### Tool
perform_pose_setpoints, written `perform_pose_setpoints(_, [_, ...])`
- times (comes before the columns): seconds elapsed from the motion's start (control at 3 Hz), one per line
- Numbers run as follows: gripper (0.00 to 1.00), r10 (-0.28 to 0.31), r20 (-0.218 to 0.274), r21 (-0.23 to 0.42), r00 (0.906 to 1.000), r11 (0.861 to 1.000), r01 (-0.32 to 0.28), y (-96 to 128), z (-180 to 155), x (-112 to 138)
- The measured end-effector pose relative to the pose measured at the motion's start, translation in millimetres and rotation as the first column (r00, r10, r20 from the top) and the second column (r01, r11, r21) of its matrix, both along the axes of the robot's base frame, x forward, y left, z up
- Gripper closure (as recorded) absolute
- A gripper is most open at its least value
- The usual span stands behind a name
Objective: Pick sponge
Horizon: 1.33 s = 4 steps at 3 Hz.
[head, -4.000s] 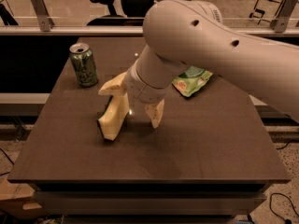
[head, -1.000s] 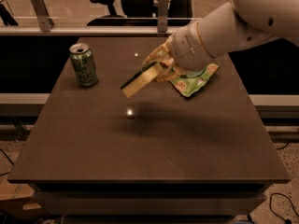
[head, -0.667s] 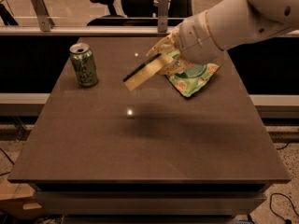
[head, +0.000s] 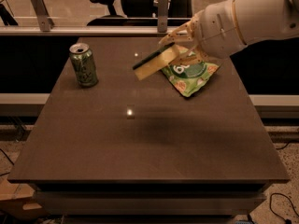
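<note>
My gripper (head: 181, 50) is raised above the far right part of the table (head: 140, 139), on a white arm coming in from the upper right. It is shut on the sponge (head: 154, 63), a pale yellow block with a thin dark green layer along its top edge. The sponge hangs tilted in the air, its free end pointing left and down, well clear of the tabletop. Its right end is hidden between the pale yellow fingers (head: 174, 37).
A green soda can (head: 83, 65) stands upright at the far left of the table. A green crinkly snack bag (head: 191, 76) lies on the far right, partly under the gripper. Behind the table are a rail and an office chair (head: 112, 3).
The gripper took the sponge off the table's middle, lifted it, and has carried it up and to the right over the snack bag. The can and the bag have not moved.
</note>
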<state>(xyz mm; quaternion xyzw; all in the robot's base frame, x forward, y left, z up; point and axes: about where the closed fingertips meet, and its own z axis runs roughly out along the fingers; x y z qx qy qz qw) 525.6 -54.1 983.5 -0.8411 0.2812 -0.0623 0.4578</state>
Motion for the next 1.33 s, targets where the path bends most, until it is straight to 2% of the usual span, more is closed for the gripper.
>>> perform_pose_setpoints(0.67, [1.0, -0.028, 0.023, 0.065, 0.9993, 0.998, 0.026, -25.2, 19.8, -11.0])
perform_pose_setpoints(1.33, [1.0, -0.027, 0.029, 0.089, 0.9992, 0.996, 0.025, -31.8, 28.3, -13.9])
